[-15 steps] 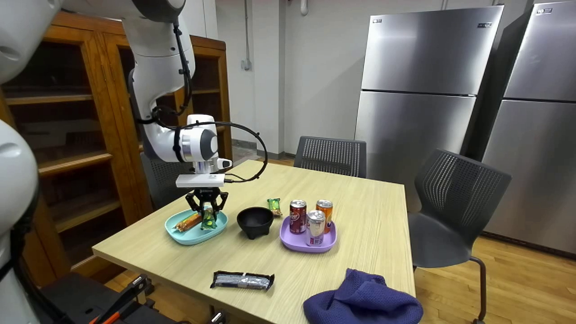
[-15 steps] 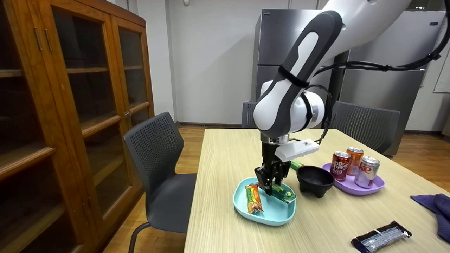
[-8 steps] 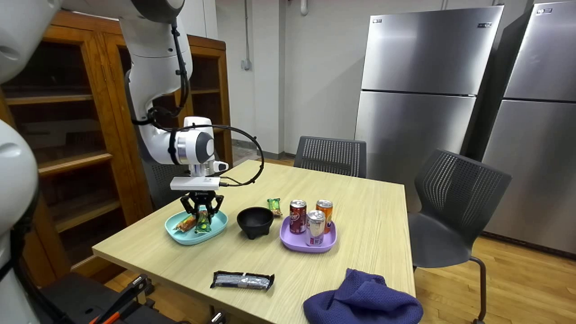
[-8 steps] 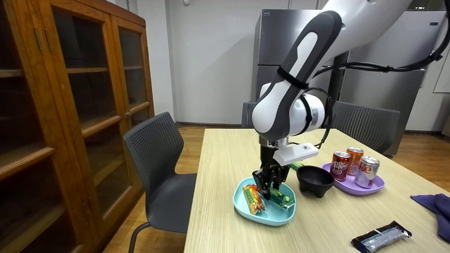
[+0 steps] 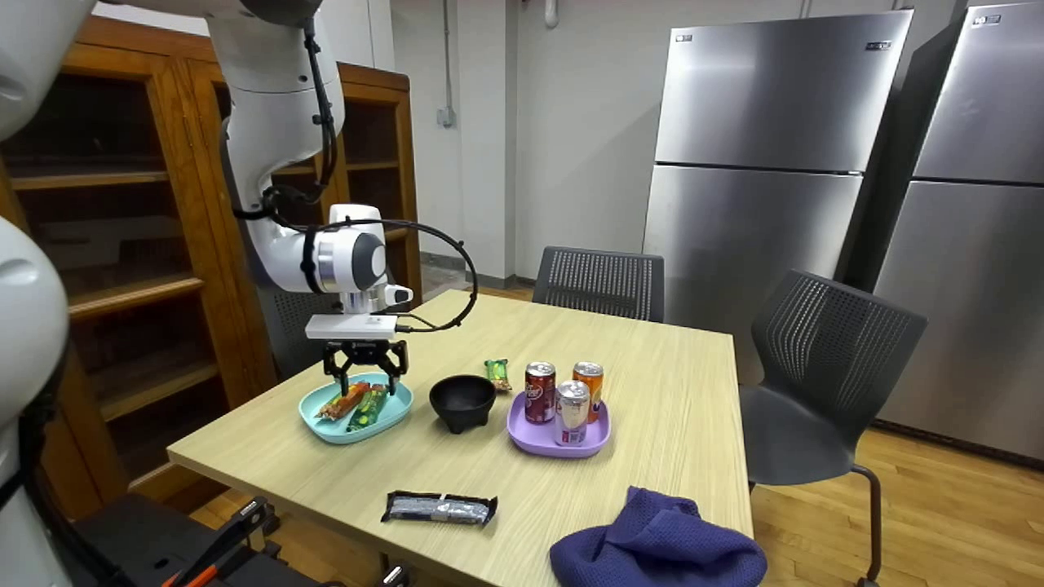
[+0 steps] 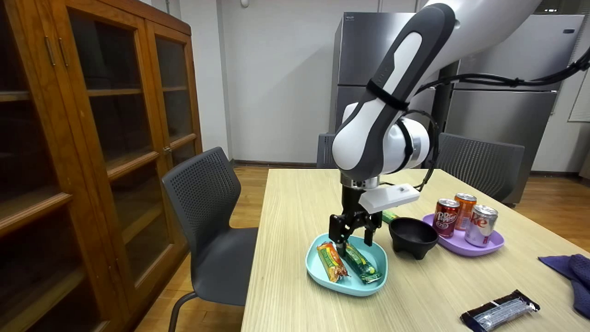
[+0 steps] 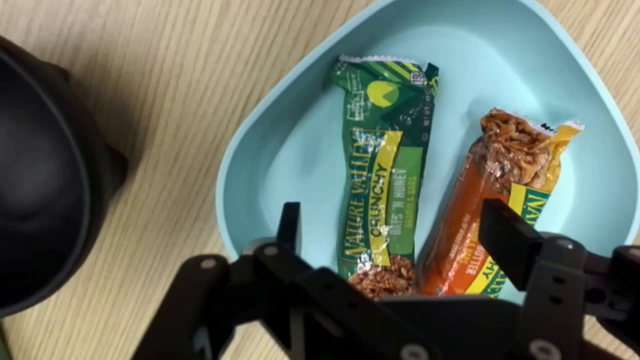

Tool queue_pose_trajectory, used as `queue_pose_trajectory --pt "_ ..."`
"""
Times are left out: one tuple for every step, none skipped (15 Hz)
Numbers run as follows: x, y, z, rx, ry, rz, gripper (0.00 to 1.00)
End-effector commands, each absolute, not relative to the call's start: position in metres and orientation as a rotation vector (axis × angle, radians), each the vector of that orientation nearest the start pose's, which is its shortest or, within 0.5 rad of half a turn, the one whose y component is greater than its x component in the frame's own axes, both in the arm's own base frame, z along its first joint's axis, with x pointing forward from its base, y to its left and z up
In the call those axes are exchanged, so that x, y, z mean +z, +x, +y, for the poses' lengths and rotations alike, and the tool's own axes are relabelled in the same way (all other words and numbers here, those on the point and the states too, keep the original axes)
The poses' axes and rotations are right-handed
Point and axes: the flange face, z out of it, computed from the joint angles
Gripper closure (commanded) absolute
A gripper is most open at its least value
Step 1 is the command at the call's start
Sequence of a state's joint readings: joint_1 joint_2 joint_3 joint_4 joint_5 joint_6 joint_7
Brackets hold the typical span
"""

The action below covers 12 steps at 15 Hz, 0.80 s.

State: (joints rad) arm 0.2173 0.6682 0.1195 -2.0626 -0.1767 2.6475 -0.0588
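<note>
A long granola bar in a glossy green wrapper (image 7: 382,175), marked Nature Valley Crunchy and Oats 'n Honey, lies label up in a rounded, smooth, pale turquoise tray (image 7: 300,165). In the wrist view its crimped far end points to the tray's far wall, and its near end, bearing a picture of brown granola, is partly hidden. Just to the right lies a granola bar in a shiny orange wrapper (image 7: 462,225) with a green and yellow label, slanted so its far end leans away from the green bar. In both exterior views the orange bar is the left one.
</note>
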Motion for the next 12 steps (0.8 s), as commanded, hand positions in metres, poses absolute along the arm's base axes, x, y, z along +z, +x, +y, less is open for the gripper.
queue_pose_trajectory --pt "0.131 0.535 0.194 0.015 -3.048 -0.790 0.00" --pt "0.137 0.539 0.194 -0.014 -3.052 -0.794 0.00" --pt "0.143 0.544 0.193 -0.041 -3.053 -0.795 0.00" --pt "0.149 0.549 0.191 -0.067 -3.057 -0.799 0.00" --pt "0.153 0.555 0.188 -0.092 -3.059 -0.800 0.00" --pt "0.157 0.562 0.184 -0.117 -3.066 -0.801 0.00" --pt "0.160 0.568 0.180 -0.134 -3.069 -0.797 0.00" --pt "0.162 0.576 0.174 -0.151 -3.074 -0.795 0.00" --pt "0.163 0.582 0.169 -0.164 -3.078 -0.790 0.00" --pt "0.163 0.589 0.163 -0.177 -3.079 -0.789 0.00" --pt "0.164 0.596 0.157 -0.190 -3.081 -0.790 0.00" --pt "0.165 0.604 0.151 -0.206 -3.086 -0.793 0.00"
